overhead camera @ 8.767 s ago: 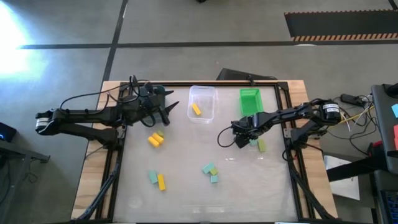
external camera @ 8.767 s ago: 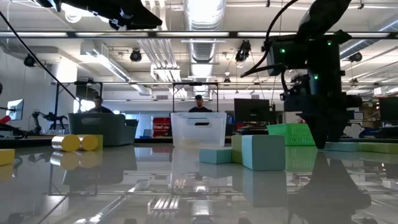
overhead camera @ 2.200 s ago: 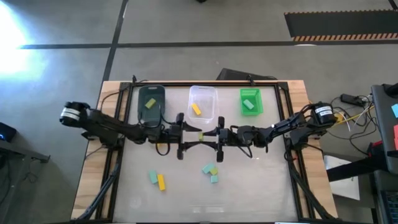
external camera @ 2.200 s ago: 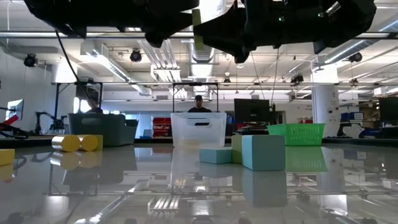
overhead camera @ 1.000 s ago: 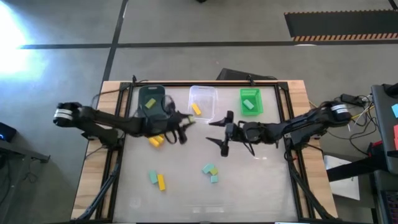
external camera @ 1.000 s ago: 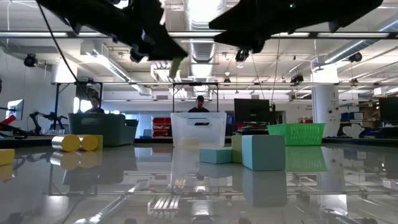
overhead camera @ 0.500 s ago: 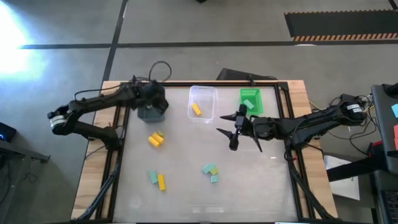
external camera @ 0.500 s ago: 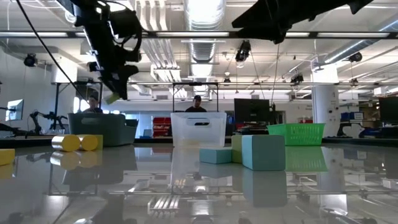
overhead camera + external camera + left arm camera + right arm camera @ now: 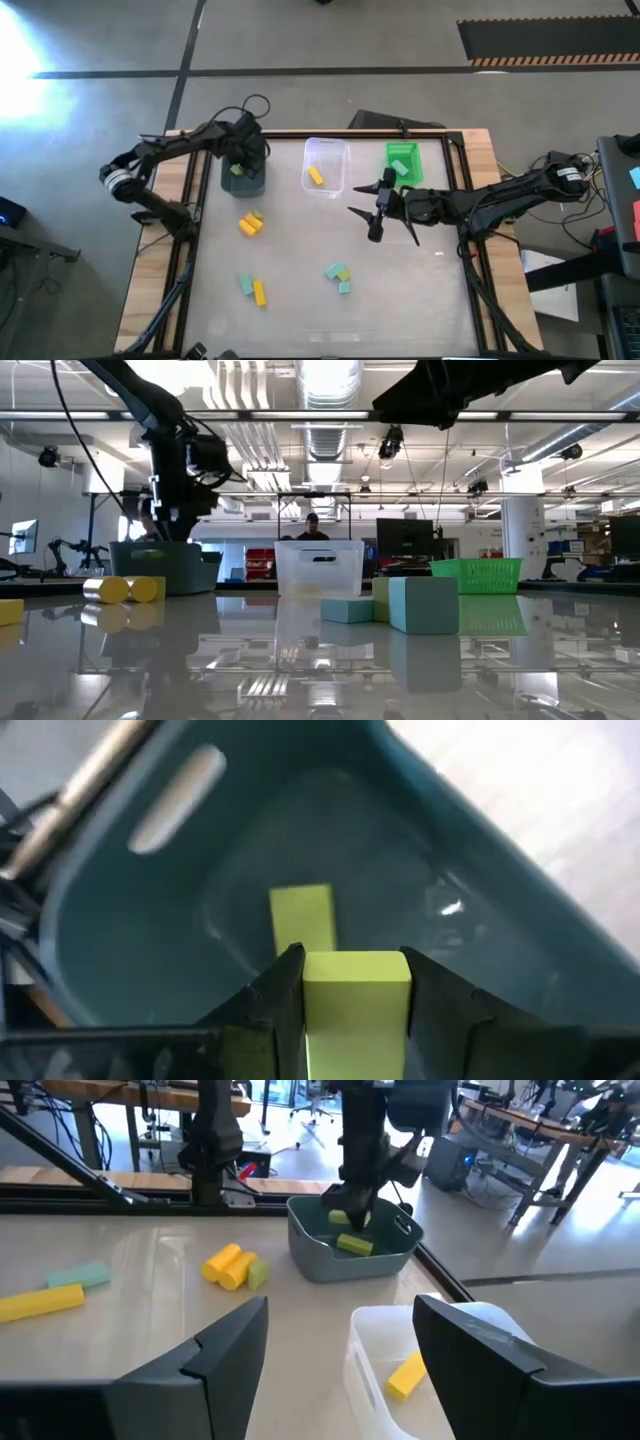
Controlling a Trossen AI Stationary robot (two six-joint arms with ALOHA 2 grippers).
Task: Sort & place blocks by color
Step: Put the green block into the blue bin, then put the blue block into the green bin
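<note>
My left gripper (image 9: 241, 167) is over the dark teal bin (image 9: 256, 183) at the table's far left, shut on a pale yellow-green block (image 9: 355, 992). A second pale yellow-green block (image 9: 302, 918) lies flat on the bin's floor. My right gripper (image 9: 368, 211) is open and empty above the table's middle, near the clear bin (image 9: 325, 150). Loose blocks lie on the table: yellow ones (image 9: 248, 224), a mint and a yellow one (image 9: 253, 289), and a mint and green cluster (image 9: 340, 273). My left gripper pinches the pale yellow-green block by two opposite sides (image 9: 308, 988) between its two fingers. The fingers point down into the bin from above. The block is lifted clear of the bin's floor, at about rim height in the right wrist view (image 9: 342, 1216).
The clear bin holds one yellow block (image 9: 315, 176). The bright green bin (image 9: 404, 178) at the far right holds a pale block (image 9: 401, 166). The dark frame rails (image 9: 190, 230) run along the table's edges. Open table surface lies toward the near edge.
My left gripper has carried the pale yellow-green block from near the table's middle toward the far left and down over the dark teal bin, staying shut on it. My right gripper has drawn back a little toward the table's right edge, open.
</note>
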